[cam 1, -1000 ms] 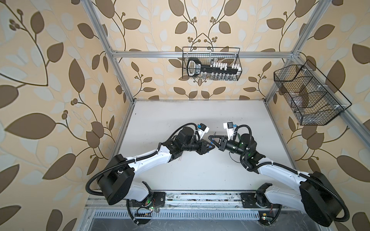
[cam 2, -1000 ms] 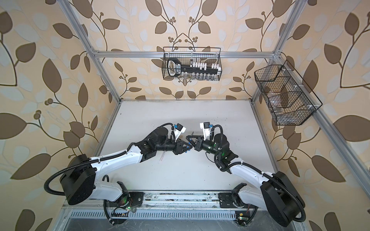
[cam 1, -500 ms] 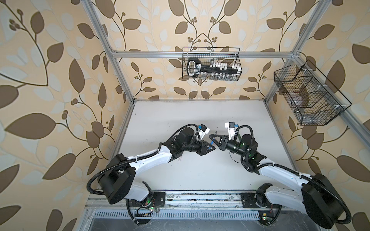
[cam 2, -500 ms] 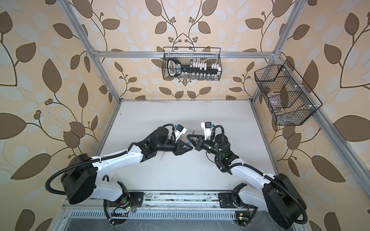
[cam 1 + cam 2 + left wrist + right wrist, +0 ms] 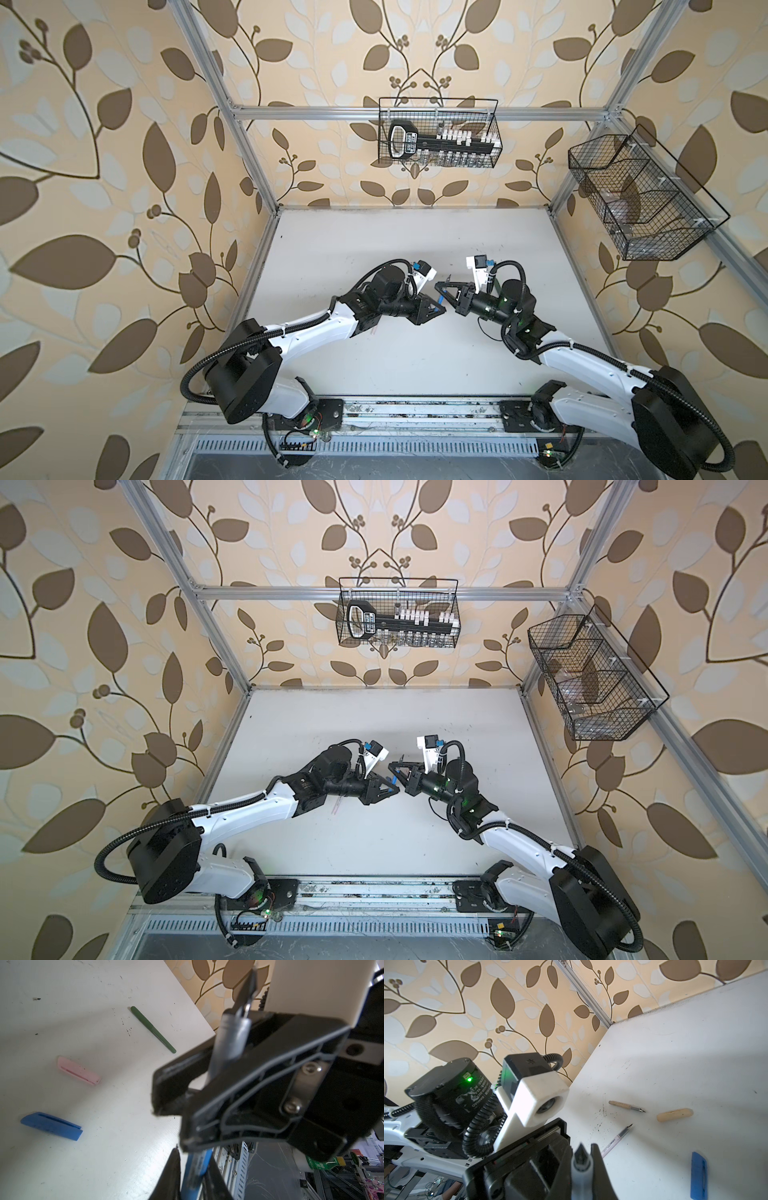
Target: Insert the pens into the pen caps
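You held the blue stick pen [image 5: 196,1169], grey at the front with a dark pointed tip, clear of the white surface [image 5: 62,1012] and above the short blue plastic cap [image 5: 52,1126], which lay there empty. The right gripper [image 5: 583,1150] had its fingers clamped on the grey section. The left gripper [image 5: 440,309] had its fingers narrow on either side of the blue barrel; whether they pressed it could not be told.

Near the blue cap lay the pink plastic cap [image 5: 79,1071] and the rounded tan cap [image 5: 675,1114], both empty. The tan pen [image 5: 626,1106] and the whitish-pink pen [image 5: 615,1139] lay farther off, tips bare. Farther still, the dark green pen [image 5: 153,1029] showed no bare tip and was judged already capped. That left three insertions.
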Controlling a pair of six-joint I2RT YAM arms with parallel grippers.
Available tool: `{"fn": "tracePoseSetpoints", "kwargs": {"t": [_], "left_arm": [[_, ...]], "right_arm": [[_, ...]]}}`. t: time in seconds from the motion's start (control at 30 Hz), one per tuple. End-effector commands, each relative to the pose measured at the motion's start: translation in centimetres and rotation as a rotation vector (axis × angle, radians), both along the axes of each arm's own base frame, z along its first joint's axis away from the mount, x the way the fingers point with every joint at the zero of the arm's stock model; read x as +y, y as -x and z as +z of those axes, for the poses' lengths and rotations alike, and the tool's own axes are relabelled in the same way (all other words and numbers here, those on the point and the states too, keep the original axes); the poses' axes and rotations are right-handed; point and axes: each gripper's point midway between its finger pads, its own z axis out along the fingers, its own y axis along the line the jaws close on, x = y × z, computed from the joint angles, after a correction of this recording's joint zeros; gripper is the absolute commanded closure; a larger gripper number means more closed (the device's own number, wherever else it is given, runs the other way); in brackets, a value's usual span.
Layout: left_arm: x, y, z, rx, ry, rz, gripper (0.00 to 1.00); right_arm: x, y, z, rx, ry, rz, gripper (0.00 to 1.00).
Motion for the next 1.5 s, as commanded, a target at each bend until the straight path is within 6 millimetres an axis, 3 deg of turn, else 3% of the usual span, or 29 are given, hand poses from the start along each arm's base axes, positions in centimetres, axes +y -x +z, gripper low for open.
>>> {"fn": "tracePoseSetpoints", "kwargs": {"t": [0.0, 0.2, 0.37, 0.63, 0.7, 0.77, 0.93, 1.03, 1.23, 1.47], "left_arm": [[-0.8, -0.6, 2.7, -0.066, 0.047, -0.021, 0.8], [-0.9, -0.6, 3.2, -0.067, 0.066, -0.019, 0.79], [-0.9, -0.4, 3.5, -0.06, 0.08, -0.026, 0.99], [-0.7, -0.3, 2.9, -0.062, 0.048, -0.028, 1.0], [-0.3, -0.4, 2.6, -0.071, 0.009, -0.02, 1.0], [0.5, -0.5, 2.0, -0.093, -0.055, -0.001, 1.0], [3.8, -0.9, -0.7, -0.133, -0.275, 0.064, 1.0], [4.7, -0.5, -0.8, -0.141, -0.317, 0.07, 1.0], [6.6, 0.8, 0.9, -0.189, -0.295, 0.1, 1.0], [9.3, 1.7, 1.6, -0.233, -0.291, 0.185, 1.0]], "right_arm": [[0.1, 0.2, 0.1, -0.019, 0.033, 0.007, 1.0], [0.4, 0.2, 0.5, -0.032, 0.02, 0.006, 1.0], [0.5, 0.3, 0.7, -0.047, 0.01, 0.003, 1.0], [-0.5, 0.4, 1.5, -0.068, 0.01, -0.035, 0.98], [-0.8, 0.6, 1.4, -0.063, 0.041, -0.035, 0.72], [-2.0, 0.7, 1.0, -0.044, 0.1, -0.07, 0.55], [-6.7, 0.0, -0.5, 0.078, 0.415, -0.219, 0.52], [-7.3, -0.4, -1.9, 0.148, 0.57, -0.197, 0.52], [-6.3, -2.2, -5.3, 0.269, 0.79, -0.111, 0.53], [-2.4, -3.8, -9.1, 0.348, 0.935, 0.033, 0.53]]}}
